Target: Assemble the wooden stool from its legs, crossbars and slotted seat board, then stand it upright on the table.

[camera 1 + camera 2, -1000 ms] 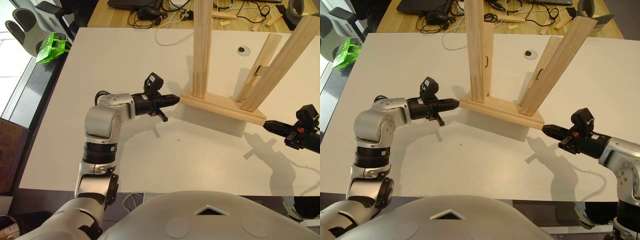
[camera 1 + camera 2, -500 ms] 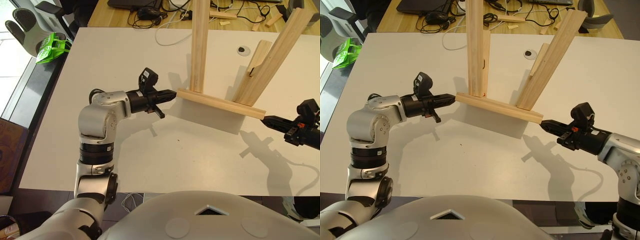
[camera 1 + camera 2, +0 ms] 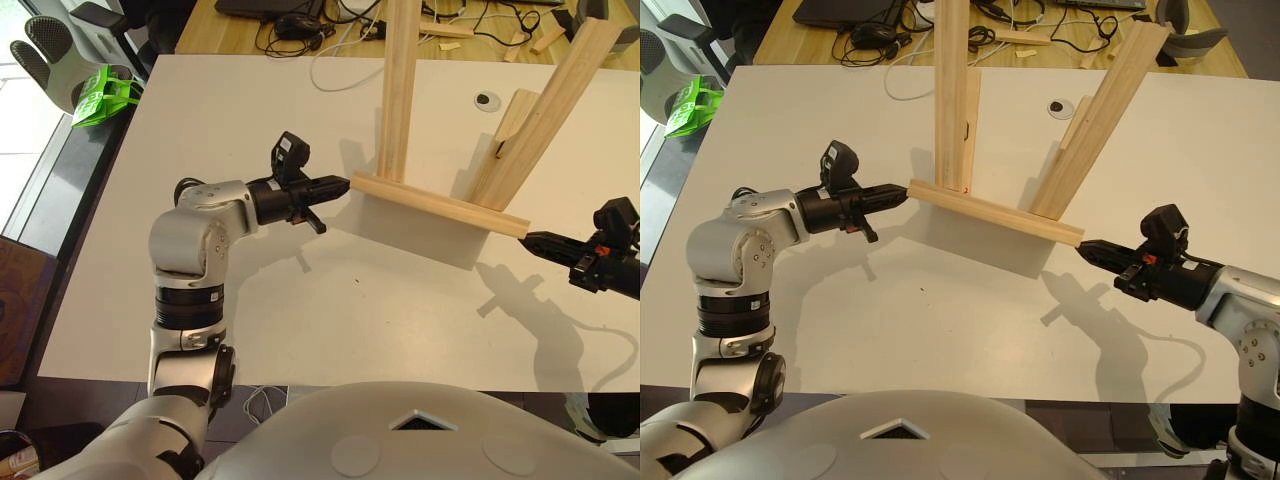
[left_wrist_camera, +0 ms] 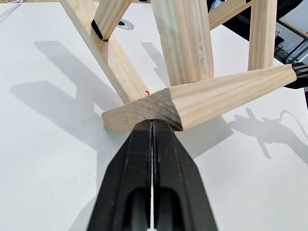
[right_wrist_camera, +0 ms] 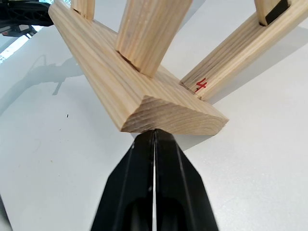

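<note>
Fingers together, left gripper [image 3: 343, 183] and right gripper [image 3: 532, 238] wedge the pale wooden slotted seat board [image 3: 440, 205] end-to-end between their tips, so the upturned stool [image 3: 398, 90] is tilted over the white table [image 3: 250, 100], likely for flipping.

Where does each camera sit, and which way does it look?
Left eye view: head, facing forward and down over table and upturned stool; left gripper and right gripper show.
Right eye view: beside it, same scene.
Left wrist view: left wrist, looking along its gripper at the seat board's end.
Right wrist view: right wrist, along its gripper at the opposite end.
Both wrist views share that board.
</note>
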You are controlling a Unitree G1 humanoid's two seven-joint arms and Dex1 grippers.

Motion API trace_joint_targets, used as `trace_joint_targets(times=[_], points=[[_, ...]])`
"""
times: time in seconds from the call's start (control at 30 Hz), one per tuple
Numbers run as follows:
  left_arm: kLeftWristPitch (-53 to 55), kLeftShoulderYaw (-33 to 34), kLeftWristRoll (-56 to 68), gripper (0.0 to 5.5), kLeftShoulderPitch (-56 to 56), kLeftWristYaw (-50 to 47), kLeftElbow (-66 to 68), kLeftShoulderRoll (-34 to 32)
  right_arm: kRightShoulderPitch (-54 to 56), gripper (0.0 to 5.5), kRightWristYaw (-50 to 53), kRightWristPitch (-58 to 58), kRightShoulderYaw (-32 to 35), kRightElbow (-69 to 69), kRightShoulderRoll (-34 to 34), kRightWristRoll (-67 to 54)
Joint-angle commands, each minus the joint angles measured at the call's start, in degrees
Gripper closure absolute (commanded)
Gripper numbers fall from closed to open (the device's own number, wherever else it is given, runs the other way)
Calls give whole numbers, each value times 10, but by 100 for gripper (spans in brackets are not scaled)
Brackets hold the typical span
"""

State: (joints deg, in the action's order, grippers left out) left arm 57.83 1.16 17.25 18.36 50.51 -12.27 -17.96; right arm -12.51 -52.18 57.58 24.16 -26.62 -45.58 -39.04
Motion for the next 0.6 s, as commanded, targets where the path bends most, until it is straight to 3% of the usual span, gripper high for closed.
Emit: trace_joint_targets(times=[0.03,0.6], points=[[7,-56,113,546,21,54,-51,66,34,550,-56,-9,-35,-46,25,-97],[25,-49,145,546,24,55,-79,69,57,550,-25,32,-9,-49,34,-147]])
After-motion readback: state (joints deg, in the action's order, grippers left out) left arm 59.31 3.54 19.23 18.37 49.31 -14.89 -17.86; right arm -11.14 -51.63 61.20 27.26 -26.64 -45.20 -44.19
